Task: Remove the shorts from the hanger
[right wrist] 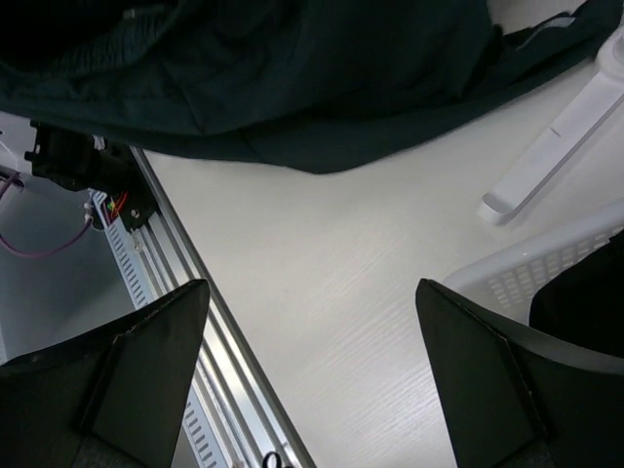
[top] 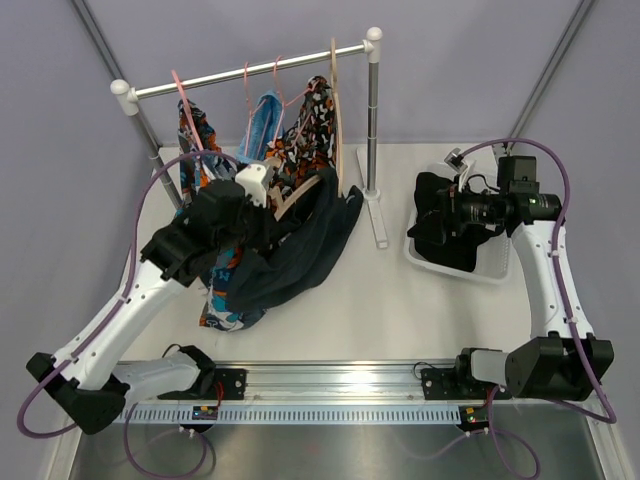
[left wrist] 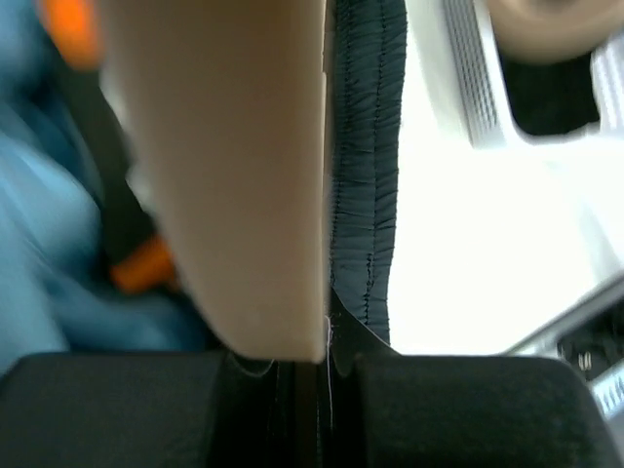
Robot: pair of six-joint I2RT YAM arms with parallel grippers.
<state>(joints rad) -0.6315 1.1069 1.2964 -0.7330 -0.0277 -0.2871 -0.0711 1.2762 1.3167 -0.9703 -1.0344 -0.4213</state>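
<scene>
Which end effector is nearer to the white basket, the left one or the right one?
Right. The right end effector hangs open at the white basket; the left end effector is far off, shut, at the wooden hanger.

Dark shorts [top: 305, 250] near-black; camo shorts [top: 315, 120] orange, black, white blotches; light blue garment [top: 265, 115] plain; patterned garment [top: 225, 295] teal, blue, orange; basket [right wrist: 517, 273] white; hanger [left wrist: 224, 175] pale beige.
</scene>
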